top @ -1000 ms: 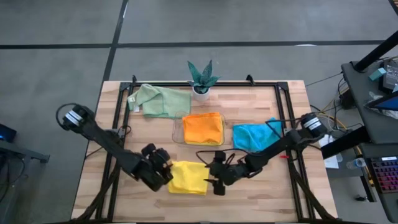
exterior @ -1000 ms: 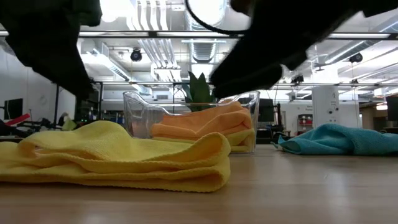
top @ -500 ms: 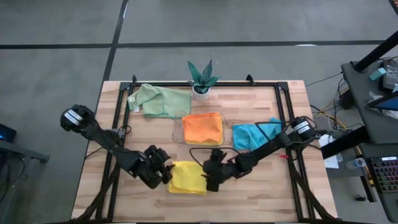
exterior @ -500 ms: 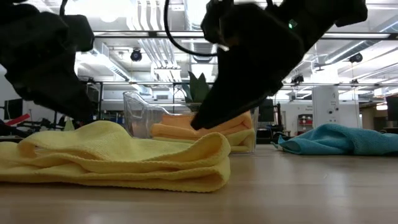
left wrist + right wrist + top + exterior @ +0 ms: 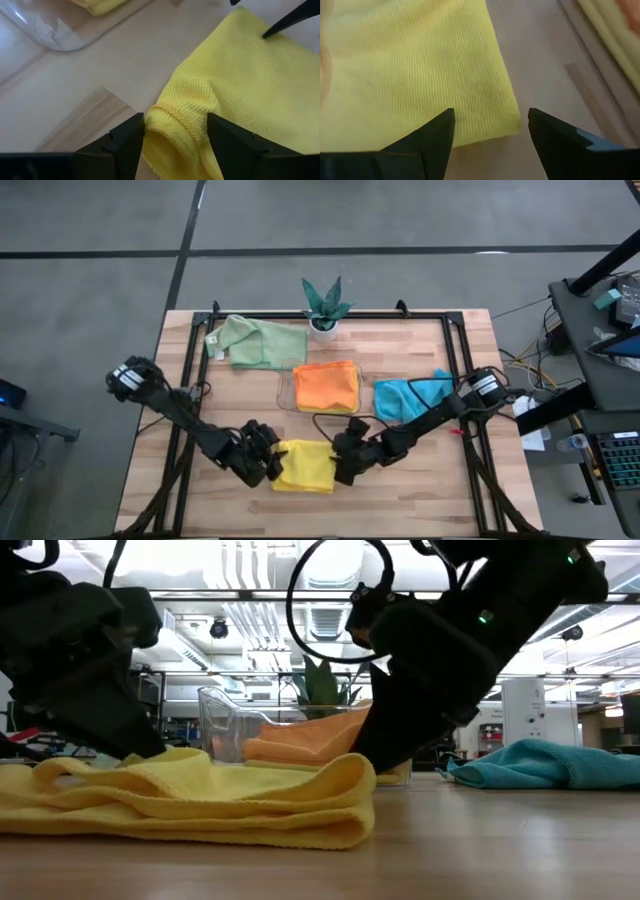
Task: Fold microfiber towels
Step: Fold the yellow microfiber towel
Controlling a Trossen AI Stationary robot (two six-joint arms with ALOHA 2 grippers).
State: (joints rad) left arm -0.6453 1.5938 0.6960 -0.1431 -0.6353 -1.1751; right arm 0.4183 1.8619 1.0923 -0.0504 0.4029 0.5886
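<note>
my left gripper (image 5: 175,137) and right gripper (image 5: 490,131) sat spread at opposite edges of the yellow towel (image 5: 305,464) on the table (image 5: 420,490), pinching nothing; the tray (image 5: 286,393) held a folded orange towel (image 5: 326,386) atop a yellow one

This is looking like a robot lab, a big room for testing machines. Two dark robot arms (image 5: 190,425) are reaching over a wooden table (image 5: 420,490) that is sitting in a black metal frame (image 5: 330,314). The table is standing on a plain gray floor (image 5: 90,270) with dark lines. In the low view, bright lights and silver pipes (image 5: 240,570) are running across a bare ceiling. A white machine (image 5: 524,710) is standing far at the back. Beside the table, a black desk (image 5: 600,320) is holding gear, and loose cables (image 5: 525,360) are hanging down near it.
</note>
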